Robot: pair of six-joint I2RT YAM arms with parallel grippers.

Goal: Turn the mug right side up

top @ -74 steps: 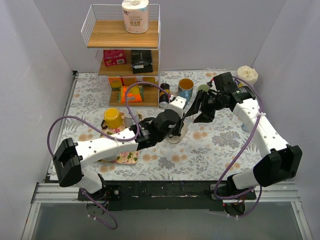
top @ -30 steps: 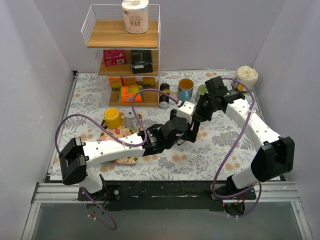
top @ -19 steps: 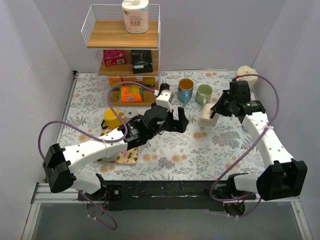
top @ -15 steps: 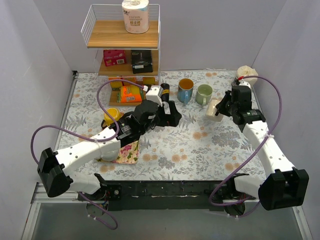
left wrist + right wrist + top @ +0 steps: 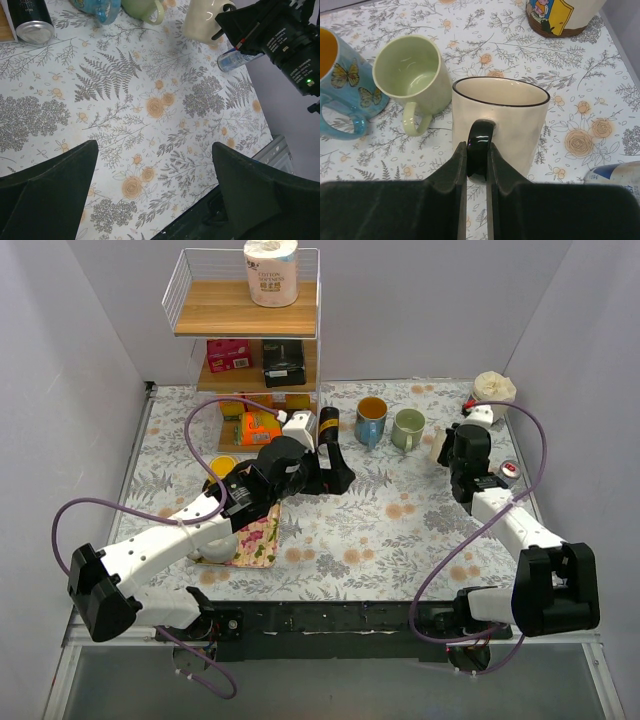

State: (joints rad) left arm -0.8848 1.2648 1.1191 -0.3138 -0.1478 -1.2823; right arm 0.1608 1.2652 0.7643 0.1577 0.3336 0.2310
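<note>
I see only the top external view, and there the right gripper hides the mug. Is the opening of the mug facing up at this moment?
Observer: Yes. In the right wrist view the cream mug stands upright, its opening faces up, and the inside is empty.
Operator: Does the right gripper hold it, or is it free?
Observer: The right gripper is shut on the mug's black handle, which is pinched from both sides.
Operator: And what is the left gripper doing?
Observer: In the left wrist view the left gripper is open, with only the floral tablecloth visible between its jaws.
</note>
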